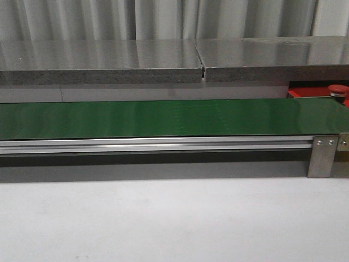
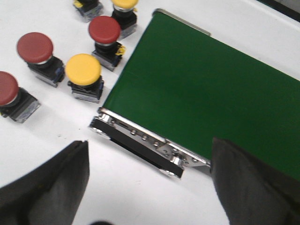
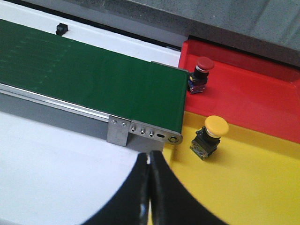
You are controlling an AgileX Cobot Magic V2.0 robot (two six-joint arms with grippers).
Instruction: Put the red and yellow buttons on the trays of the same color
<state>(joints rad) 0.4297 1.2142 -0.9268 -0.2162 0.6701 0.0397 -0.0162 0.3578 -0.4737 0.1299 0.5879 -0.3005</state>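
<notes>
No legible txt, labels, brands or nos. anywhere in any view.

The front view looks low and level across the white bench (image 1: 174, 218) at the long side of the green belt (image 1: 163, 117), fairly near. The left wrist view looks steeply down past the left claw (image 2: 150, 187) at one belt end, close. The right wrist view looks down and forward past the right claw (image 3: 149, 197) at the other end. All three views share the belt.
</notes>
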